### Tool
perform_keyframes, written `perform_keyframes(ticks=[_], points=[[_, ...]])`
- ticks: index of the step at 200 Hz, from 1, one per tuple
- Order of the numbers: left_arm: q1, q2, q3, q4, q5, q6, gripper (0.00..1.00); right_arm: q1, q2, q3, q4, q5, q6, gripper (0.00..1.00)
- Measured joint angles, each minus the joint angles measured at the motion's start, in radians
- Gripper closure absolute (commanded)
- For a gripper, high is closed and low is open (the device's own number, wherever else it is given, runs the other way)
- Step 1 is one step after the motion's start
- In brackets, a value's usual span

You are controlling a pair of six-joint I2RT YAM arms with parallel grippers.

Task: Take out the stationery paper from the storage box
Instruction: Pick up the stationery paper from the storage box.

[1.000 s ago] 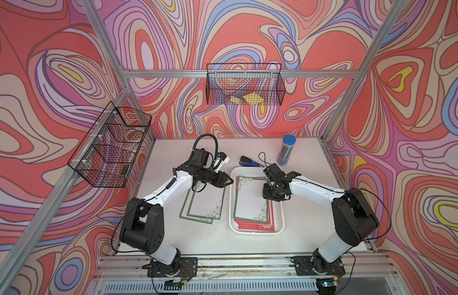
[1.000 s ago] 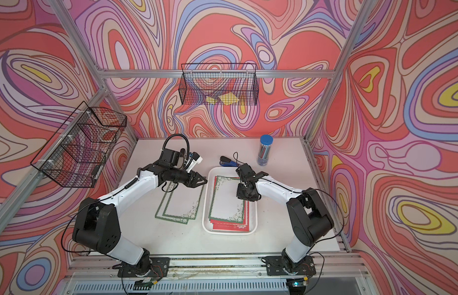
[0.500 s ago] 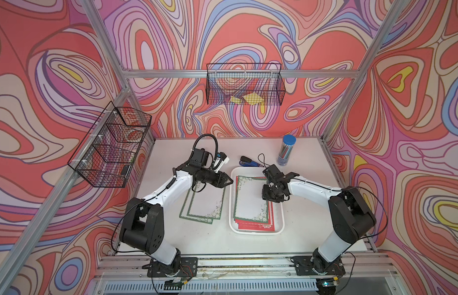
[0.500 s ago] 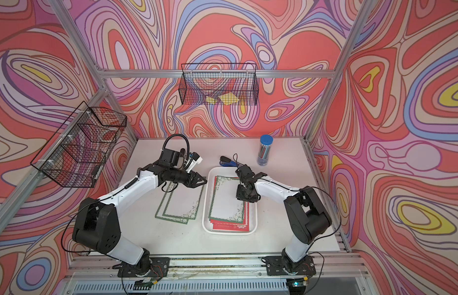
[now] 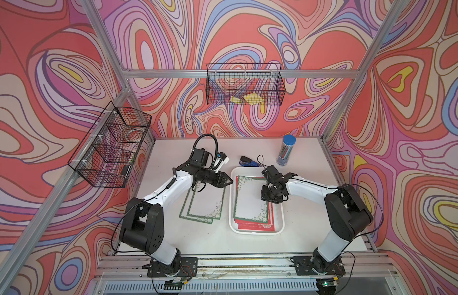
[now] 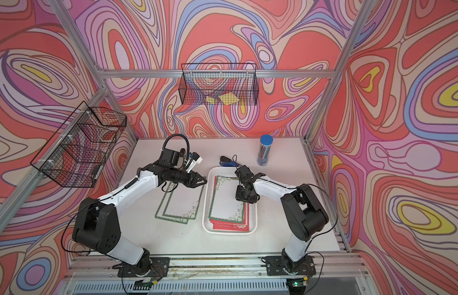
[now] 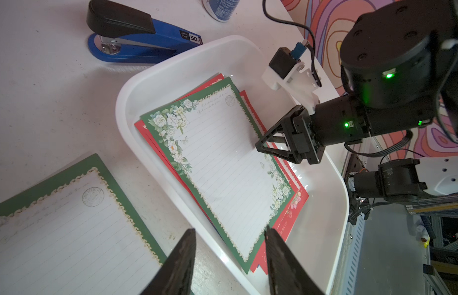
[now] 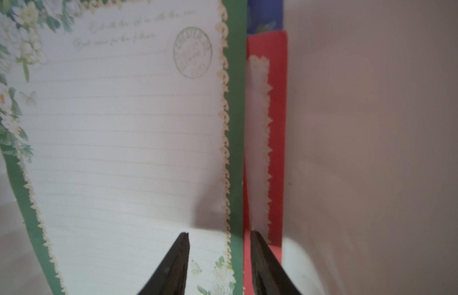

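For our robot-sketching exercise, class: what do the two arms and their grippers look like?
The left arm and right arm have white link shells between bulky black joint housings, with thin black cables alongside. The left gripper and right gripper each end in two black, tapering fingers. Small green lights glow on the right arm's wrist.

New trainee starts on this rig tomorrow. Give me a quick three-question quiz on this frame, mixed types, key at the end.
1. True or false: the storage box holds no stationery paper.
2. How many green-bordered sheets lie on the table beside the box? A one, B two, C four.
3. Which gripper is over the box, jaws apart astride the paper's edge?
Key: 1 false, paper lies in it. 2 B. 3 the right gripper; the left gripper is open and empty.
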Motion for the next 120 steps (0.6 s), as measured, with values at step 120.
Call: perform_keyframes(ticks=[120], points=[[0.0, 0.0, 0.003, -0.007, 0.0, 0.0, 0.52, 0.002, 0.013, 0.0, 0.006, -0.007, 0.002, 0.64]])
